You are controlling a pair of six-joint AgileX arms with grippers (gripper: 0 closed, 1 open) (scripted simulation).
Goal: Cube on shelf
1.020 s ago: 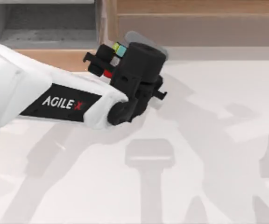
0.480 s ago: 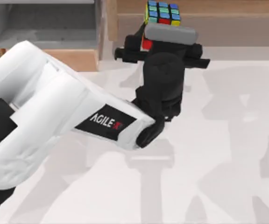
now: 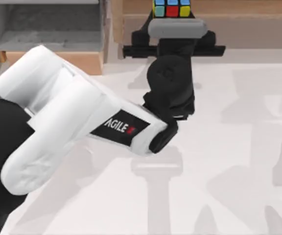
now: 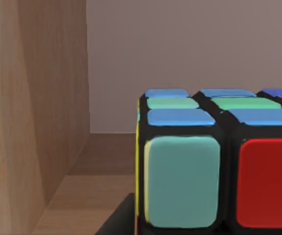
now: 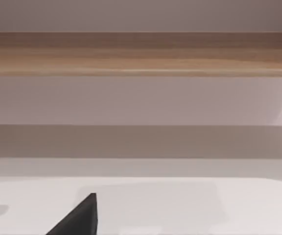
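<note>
Top view: at the upper centre of the frame the left gripper [image 3: 173,19] is clamped on the cube [image 3: 171,8], over the shelf [image 3: 239,7]. Best to lower it flat onto the board before letting go.

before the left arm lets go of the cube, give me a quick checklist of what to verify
1. The cube is held by the left pincer: ok, it sits at the pincer's tip at the far edge of the top view.
2. Cube is over the shelf board, not the table: ok in the top view.
3. Cube is resting on the board: cannot tell; the left wrist view shows wood beside it but not the contact.
4. Clear of the shelf's side wall: ok, a gap shows between the wall and the cube.
5. Cube is level: ok, its top face looks flat in the left wrist view.
6. Right arm out of the way: ok, its camera faces the shelf from farther off.
</note>
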